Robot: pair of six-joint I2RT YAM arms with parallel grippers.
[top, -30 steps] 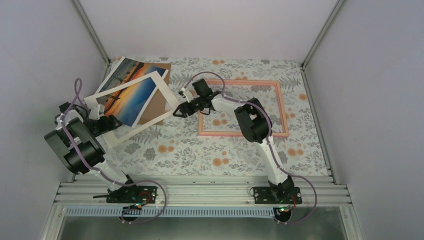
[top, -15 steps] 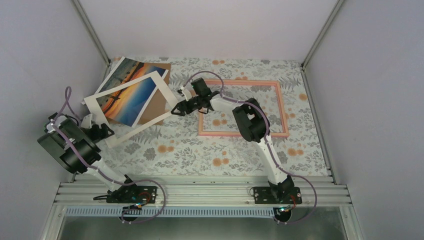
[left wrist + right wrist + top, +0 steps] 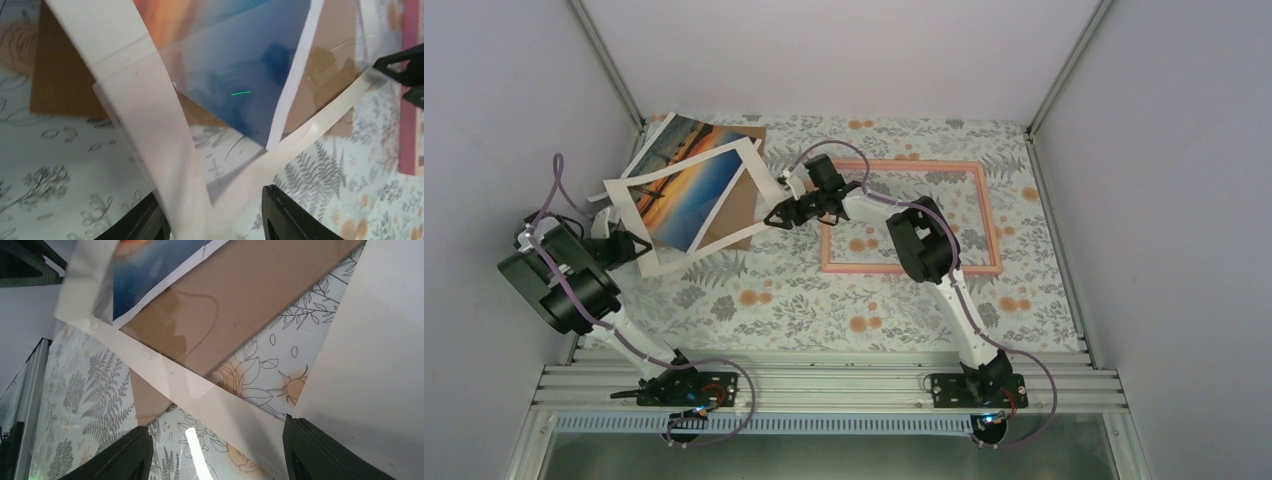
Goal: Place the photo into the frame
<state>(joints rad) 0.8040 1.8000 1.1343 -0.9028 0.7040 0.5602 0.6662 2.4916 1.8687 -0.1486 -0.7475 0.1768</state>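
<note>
Two arms at the white mat (image 3: 674, 168), not the print. The left pincer (image 3: 215, 210) brackets its near corner, though whether it grips cannot be told. The right pincer (image 3: 776, 218) stands with jaws apart about the opposite corner. The photo (image 3: 684, 195) lies beneath on brown cardboard (image 3: 734, 212), far left of the surface (image 3: 1044, 300) and well apart from the frame (image 3: 934, 163), whose opening holds nothing. The risk is that the tilted mat slips from a loose corner, or creases under a hard pinch and drags the print askew.
</note>
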